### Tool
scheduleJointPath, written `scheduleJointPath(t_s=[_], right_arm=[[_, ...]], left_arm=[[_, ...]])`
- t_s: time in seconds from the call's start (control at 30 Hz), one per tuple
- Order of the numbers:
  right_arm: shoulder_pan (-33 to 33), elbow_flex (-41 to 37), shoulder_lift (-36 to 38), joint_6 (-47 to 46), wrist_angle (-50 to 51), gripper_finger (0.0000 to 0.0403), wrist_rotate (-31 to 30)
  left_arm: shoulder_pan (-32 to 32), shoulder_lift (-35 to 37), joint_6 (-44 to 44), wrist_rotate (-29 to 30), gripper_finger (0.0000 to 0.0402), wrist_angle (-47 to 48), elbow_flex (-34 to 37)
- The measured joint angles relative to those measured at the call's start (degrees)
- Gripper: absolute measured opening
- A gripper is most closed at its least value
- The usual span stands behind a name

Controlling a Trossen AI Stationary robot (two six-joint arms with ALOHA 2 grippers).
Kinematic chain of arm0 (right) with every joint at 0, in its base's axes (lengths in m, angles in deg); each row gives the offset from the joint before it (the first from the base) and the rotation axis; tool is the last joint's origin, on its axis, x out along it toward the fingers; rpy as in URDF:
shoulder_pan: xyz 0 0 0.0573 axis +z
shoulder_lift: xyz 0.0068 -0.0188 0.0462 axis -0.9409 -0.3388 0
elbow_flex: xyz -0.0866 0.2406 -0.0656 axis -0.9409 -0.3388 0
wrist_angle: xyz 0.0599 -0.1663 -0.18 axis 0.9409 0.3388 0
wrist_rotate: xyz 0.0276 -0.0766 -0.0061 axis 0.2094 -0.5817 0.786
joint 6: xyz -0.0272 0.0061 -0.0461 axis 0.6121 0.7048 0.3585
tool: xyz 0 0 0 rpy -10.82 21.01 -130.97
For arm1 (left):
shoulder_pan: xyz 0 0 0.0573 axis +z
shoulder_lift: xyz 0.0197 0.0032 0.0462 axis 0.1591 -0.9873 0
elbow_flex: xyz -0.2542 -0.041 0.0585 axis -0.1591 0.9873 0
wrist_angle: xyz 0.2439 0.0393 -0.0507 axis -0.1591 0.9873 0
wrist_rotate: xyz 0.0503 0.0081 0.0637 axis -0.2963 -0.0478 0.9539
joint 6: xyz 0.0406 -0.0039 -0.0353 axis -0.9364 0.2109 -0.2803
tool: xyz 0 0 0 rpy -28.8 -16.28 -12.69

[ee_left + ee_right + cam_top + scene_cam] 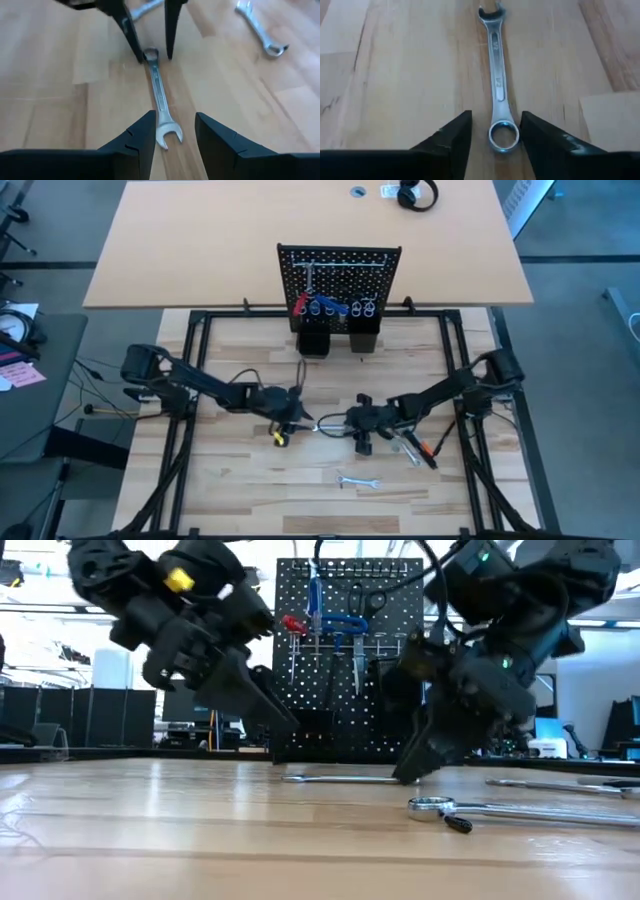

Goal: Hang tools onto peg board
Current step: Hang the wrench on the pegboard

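Note:
A silver wrench (pixel 325 425) lies flat on the wooden table between my two grippers. My left gripper (pixel 175 117) is open, and its fingers stand on either side of the wrench's open-jaw end (pixel 167 136). My right gripper (pixel 493 117) is also open, with its fingers on either side of the ring end (pixel 503 137). Neither gripper shows any touch on the wrench. The black peg board (pixel 338 275) stands upright at the table's far edge, with red-handled and blue-handled tools (pixel 325 307) hanging on it.
A second silver wrench (pixel 357 480) lies near the table's front edge. More tools, one of them orange and black (pixel 420 448), lie under the right arm. Two black cups (pixel 313 340) stand at the peg board's foot. Bare table lies between the grippers and the board.

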Motion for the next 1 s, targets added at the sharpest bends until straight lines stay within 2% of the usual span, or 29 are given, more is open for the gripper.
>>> scheduleJointPath(t_s=[0.07,0.13,0.3,0.33,0.53,0.63,0.73,0.87,1.0], right_arm=[[0.2,0.1,-2.7,0.9,-0.7,0.0180,0.2],[0.7,0.3,-5.0,1.5,-1.2,0.0161,-0.8],[1.2,0.7,-7.6,1.2,-2.3,0.0043,-2.0],[1.2,0.7,-7.6,1.2,-2.3,0.0032,-2.0],[2.7,-0.3,-5.5,-0.5,-4.5,0.0032,-8.5],[4.2,-1.3,-3.6,1.1,-7.6,0.0009,-10.5],[5.9,-3.3,-2.1,1.1,-10.9,0.0001,-12.3],[7.3,-6.3,-0.9,-1.9,-14.2,0.0001,-13.4],[6.9,-6.5,-0.7,-2.9,-14.4,0.0005,-14.1]], left_arm=[[0.0,-2.2,-0.1,0.0,0.0130,3.0,-2.5],[0.0,-3.4,-0.3,0.0,0.0130,6.2,-4.1],[0.0,-3.8,-1.1,0.0,0.0130,7.6,-5.7],[0.0,-3.3,-1.4,0.1,0.0130,8.0,-5.6],[0.0,0.0,-3.1,1.9,0.0130,9.8,-5.5],[0.0,1.9,-3.5,3.3,0.0130,8.5,-3.7],[0.1,4.0,-3.2,4.4,0.0130,3.2,1.1],[0.2,5.5,-2.2,4.9,0.0130,-9.7,8.0],[0.2,3.5,-1.9,5.0,0.0130,-16.0,10.1]])
